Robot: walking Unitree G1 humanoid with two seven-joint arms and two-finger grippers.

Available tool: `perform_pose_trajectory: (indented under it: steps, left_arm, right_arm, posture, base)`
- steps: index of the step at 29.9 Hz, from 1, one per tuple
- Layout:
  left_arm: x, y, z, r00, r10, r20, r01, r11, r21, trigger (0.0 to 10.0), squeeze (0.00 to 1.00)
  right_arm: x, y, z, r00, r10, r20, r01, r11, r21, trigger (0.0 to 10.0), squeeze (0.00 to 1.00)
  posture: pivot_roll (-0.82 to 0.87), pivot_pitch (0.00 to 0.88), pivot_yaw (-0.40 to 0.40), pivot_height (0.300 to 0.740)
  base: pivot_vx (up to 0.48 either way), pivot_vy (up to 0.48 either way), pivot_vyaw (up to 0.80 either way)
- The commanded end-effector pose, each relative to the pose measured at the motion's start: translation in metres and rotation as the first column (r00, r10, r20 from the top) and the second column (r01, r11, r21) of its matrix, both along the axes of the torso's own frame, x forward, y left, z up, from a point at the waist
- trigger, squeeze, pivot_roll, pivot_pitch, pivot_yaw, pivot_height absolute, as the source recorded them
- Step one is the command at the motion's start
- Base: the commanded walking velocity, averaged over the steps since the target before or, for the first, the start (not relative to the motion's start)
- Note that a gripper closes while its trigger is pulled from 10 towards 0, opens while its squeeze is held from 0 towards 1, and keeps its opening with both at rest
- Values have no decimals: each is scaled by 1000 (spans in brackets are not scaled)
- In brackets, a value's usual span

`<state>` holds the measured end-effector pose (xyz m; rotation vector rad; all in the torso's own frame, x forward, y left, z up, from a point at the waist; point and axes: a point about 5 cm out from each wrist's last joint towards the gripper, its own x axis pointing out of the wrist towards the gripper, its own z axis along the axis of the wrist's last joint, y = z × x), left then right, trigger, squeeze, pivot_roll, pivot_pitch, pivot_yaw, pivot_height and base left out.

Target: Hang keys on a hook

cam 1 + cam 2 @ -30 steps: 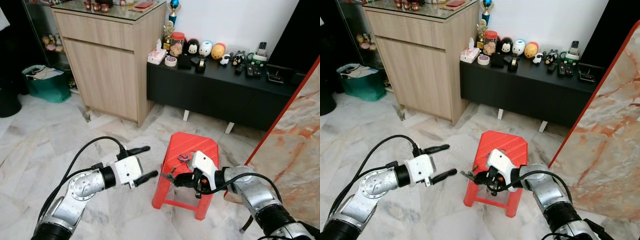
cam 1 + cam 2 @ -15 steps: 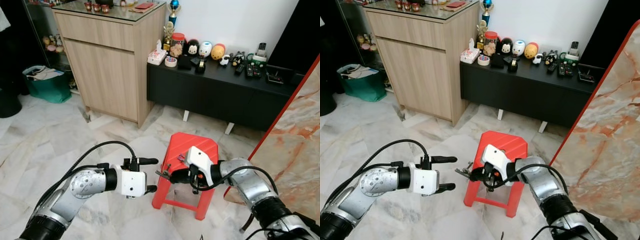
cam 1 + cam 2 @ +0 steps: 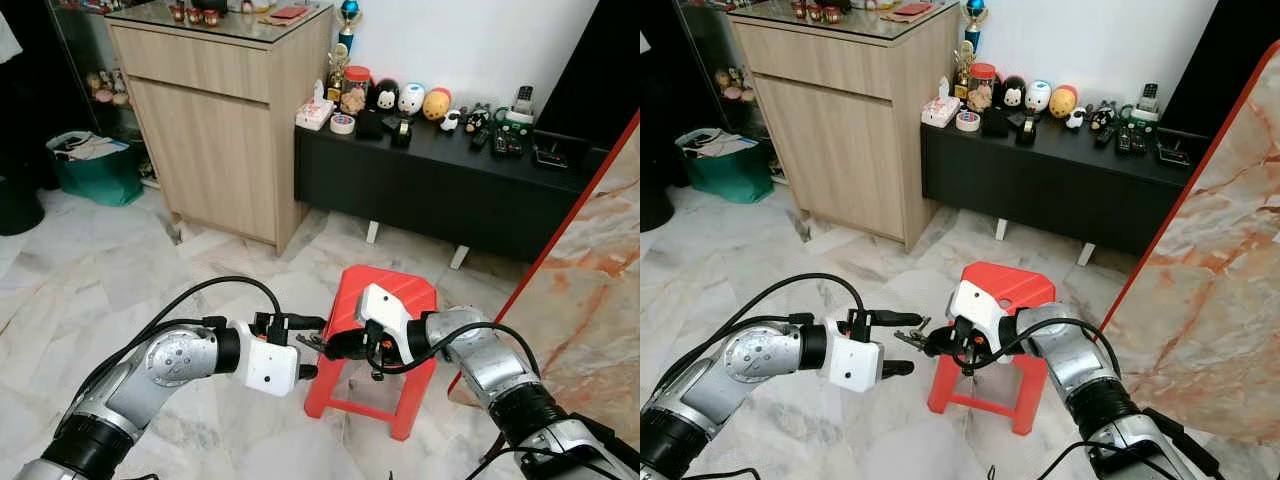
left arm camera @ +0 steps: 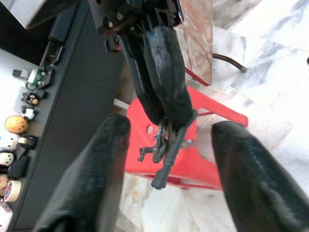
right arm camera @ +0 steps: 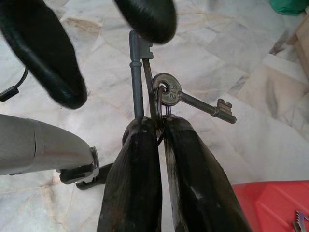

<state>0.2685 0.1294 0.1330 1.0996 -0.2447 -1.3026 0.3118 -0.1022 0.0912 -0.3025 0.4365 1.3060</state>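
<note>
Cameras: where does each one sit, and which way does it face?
Left and right eye views: on the head, looking down at both arms meeting before the red stool.
Left wrist view: along the open left hand toward the keys.
Right wrist view: along the right hand, shut on the keys.
All share the keys.

A red plastic stool [image 3: 395, 300] stands on the pale marble floor [image 3: 90, 270] — a small bunch of keys [image 5: 298, 223] lying on its seat — near a low black cabinet [image 3: 440, 185].
</note>
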Motion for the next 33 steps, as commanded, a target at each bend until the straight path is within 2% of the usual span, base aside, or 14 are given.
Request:
perform_pose_trajectory:
  steps: [1, 3, 4, 6, 8, 9, 13, 15, 16, 25, 29, 30, 31, 33]
  left_arm:
    - [1, -1, 0, 1000, -24, 9, 24, 999, 26, 5412, 0]
    - [2, 1, -2, 1000, -26, 9, 26, 998, 51, 4392, 0]
    - [3, 2, -3, 1000, -29, 11, 28, 998, 62, 235, 0]
    - [3, 2, -3, 1000, -28, 12, 27, 998, 60, 0, 0]
    - [4, 2, -3, 1000, -27, 11, 27, 998, 58, 2588, 0]
    - [4, 1, -4, 1000, -27, 9, 27, 998, 57, 8157, 0]
    - [5, 2, -4, 1000, -29, 11, 28, 998, 63, 7725, 0]
    - [6, 2, -4, 1000, -20, 4, 20, 998, 52, 5608, 0]
    - [6, 2, -5, 1000, -20, 3, 20, 998, 53, 980, 0]
    - [7, 2, -5, 1000, -29, 7, 28, 997, 65, 196, 0]
    - [8, 3, -5, 1000, -22, 2, 22, 998, 64, 6667, 0]
    - [8, 3, -5, 1000, -22, 2, 22, 998, 64, 6667, 0]
    - [9, 4, -6, 1000, -19, 4, 18, 997, 81, 10000, 0]
    - [9, 6, -8, 1000, -18, 8, 17, 995, 103, 10000, 0]
  right_arm:
    - [2, 2, 5, 1000, 8, 18, -8, 1000, 8, 10000, 0]
    - [2, 2, 6, 1000, 13, 20, -13, 1000, 12, 10000, 0]
    - [2, 3, 7, 1000, 18, 19, -18, 1000, 14, 10000, 0]
    - [2, 3, 7, 1000, 20, 20, -20, 1000, 14, 10000, 0]
    - [2, 3, 7, 1000, 15, 24, -15, 1000, 10, 10000, 0]
    - [3, 3, 6, 1000, 11, 27, -11, 1000, 7, 10000, 0]
    - [0, 4, 6, 1000, 24, 21, -24, 1000, 13, 10000, 0]
    - [0, 4, 6, 999, 25, 23, -25, 1000, 14, 10000, 0]
    - [0, 5, 5, 999, 23, 23, -23, 1000, 14, 10000, 0]
    - [0, 8, 6, 999, 30, 21, -31, 999, 23, 10000, 0]
    - [0, 8, 7, 999, 33, 20, -33, 999, 24, 10000, 0]
    - [0, 8, 7, 999, 33, 20, -33, 999, 24, 10000, 0]
    - [0, 8, 7, 999, 34, 20, -35, 999, 24, 10000, 0]
    - [0, 8, 7, 999, 35, 21, -36, 999, 25, 10000, 0]
  posture:
    - [84, 0, -98, 740]
    - [83, 0, -97, 740]
    - [81, 0, -95, 740]
    - [81, 0, -95, 740]
    - [82, 0, -95, 740]
    - [82, 0, -95, 740]
    - [80, 0, -94, 740]
    - [78, 0, -91, 740]
    - [78, 0, -91, 740]
    - [75, 0, -90, 740]
    - [75, 0, -90, 740]
    - [75, 0, -90, 740]
    - [75, 0, -90, 740]
    - [75, 0, -90, 740]
  base:
    - [0, 0, 0]
    - [0, 0, 0]
    - [0, 0, 0]
    - [0, 0, 0]
    - [0, 0, 0]
    - [0, 0, 0]
    - [0, 0, 0]
    - [0, 0, 0]
    - [0, 0, 0]
    - [0, 0, 0]
    - [0, 0, 0]
    - [0, 0, 0]
    - [0, 0, 0]
    - [0, 0, 0]
